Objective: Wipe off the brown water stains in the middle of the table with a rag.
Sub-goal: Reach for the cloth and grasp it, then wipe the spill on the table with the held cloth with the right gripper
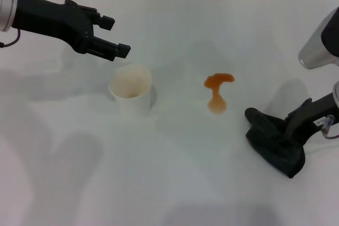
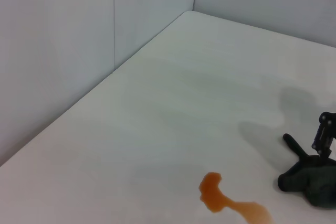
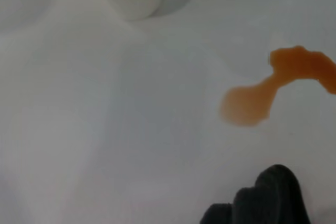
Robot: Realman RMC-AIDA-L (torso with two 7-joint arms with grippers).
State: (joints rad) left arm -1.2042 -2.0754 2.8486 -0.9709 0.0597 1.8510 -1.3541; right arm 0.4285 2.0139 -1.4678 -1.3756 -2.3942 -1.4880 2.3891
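Note:
The brown water stains (image 1: 216, 92) form a small orange-brown puddle in the middle of the white table (image 1: 175, 183); they also show in the left wrist view (image 2: 220, 199) and the right wrist view (image 3: 273, 90). The dark rag (image 1: 273, 142) lies bunched on the table to the right of the stains, apart from them. My right gripper (image 1: 297, 125) sits low at the rag's right side, closing on its folds. The rag (image 2: 310, 181) and that gripper appear far off in the left wrist view. A corner of the rag (image 3: 268, 200) shows in the right wrist view. My left gripper (image 1: 115, 36) hovers open at the back left.
A white paper cup (image 1: 131, 89) stands upright left of the stains, just below the left gripper's fingers. A grey wall (image 2: 79, 51) borders the table's far edge. Bare tabletop stretches toward the front.

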